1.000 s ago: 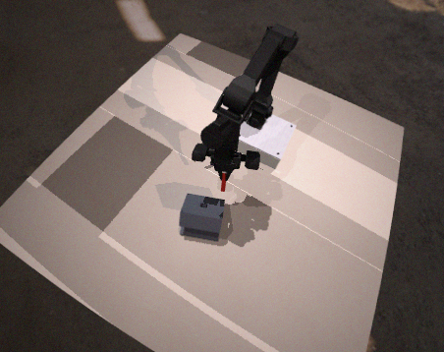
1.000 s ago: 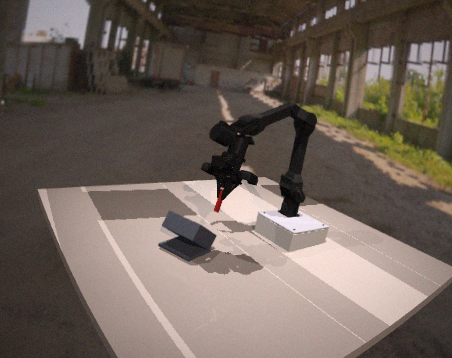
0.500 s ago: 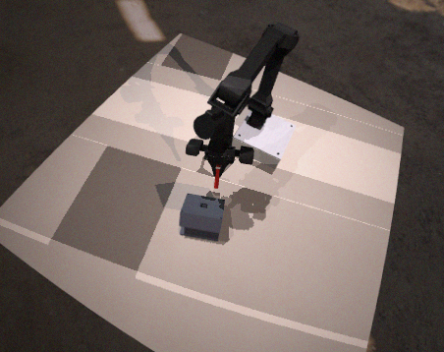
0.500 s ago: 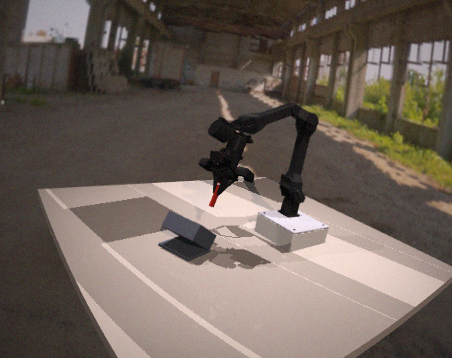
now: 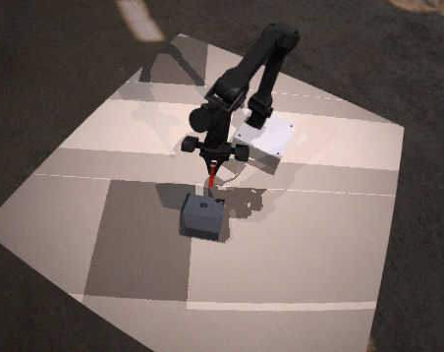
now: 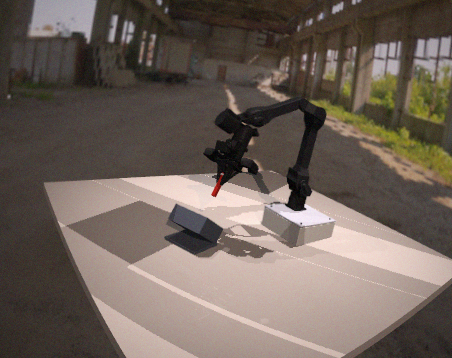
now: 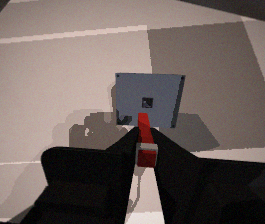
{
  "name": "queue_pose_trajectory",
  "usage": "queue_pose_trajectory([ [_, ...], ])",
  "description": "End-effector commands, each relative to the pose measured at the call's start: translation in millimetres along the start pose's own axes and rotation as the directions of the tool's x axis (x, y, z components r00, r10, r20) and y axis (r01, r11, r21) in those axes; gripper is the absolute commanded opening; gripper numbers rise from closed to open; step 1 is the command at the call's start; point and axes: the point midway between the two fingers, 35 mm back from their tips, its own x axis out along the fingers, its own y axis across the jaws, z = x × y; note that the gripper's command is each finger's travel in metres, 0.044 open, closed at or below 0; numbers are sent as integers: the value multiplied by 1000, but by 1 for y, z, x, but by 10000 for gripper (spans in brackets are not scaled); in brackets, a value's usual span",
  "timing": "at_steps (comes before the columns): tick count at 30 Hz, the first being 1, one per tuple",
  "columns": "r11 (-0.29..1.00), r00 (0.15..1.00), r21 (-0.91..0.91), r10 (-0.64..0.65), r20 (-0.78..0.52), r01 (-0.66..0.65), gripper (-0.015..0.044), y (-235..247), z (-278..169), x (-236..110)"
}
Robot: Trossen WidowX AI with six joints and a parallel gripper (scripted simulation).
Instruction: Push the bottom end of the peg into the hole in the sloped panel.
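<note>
A red peg (image 5: 211, 178) (image 6: 217, 187) (image 7: 144, 131) with flat sides and a pale band near its top is held tilted in the air. My gripper (image 5: 212, 167) (image 6: 223, 176) (image 7: 143, 130) is shut on it, with the lower end sticking out past the fingertips. The blue-grey sloped panel (image 5: 213, 214) (image 6: 189, 219) (image 7: 133, 90) has a small square hole (image 5: 203, 205) (image 7: 147, 102) in its face. The peg's free end is above the panel, on the robot base's side, apart from it. In the wrist view this end appears just below the hole. The hole is hidden in the exterior view.
The white base box (image 5: 268, 138) (image 6: 308, 220) of the arm stands behind the panel, toward the back right in the top view. The panel rests on a dark foot plate (image 6: 185, 242) on the table (image 5: 283, 246) (image 6: 238, 300). Shadows of the arm fall beside the panel.
</note>
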Motion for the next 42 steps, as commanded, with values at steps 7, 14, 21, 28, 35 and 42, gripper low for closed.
queue_pose_trajectory([
  [7,1000,1000,-9,-3,11,3,0,-5,0,19],
  [14,1000,1000,-13,-9,22,9,0,-8,0,32],
  [21,1000,999,-17,-13,32,14,0,-11,-1,43],
  [28,1000,999,-17,-14,34,15,0,-11,-1,46],
  [35,1000,999,-17,-14,36,15,0,-11,0,53],
  [42,1000,999,-17,-14,37,15,0,-11,0,61],
])
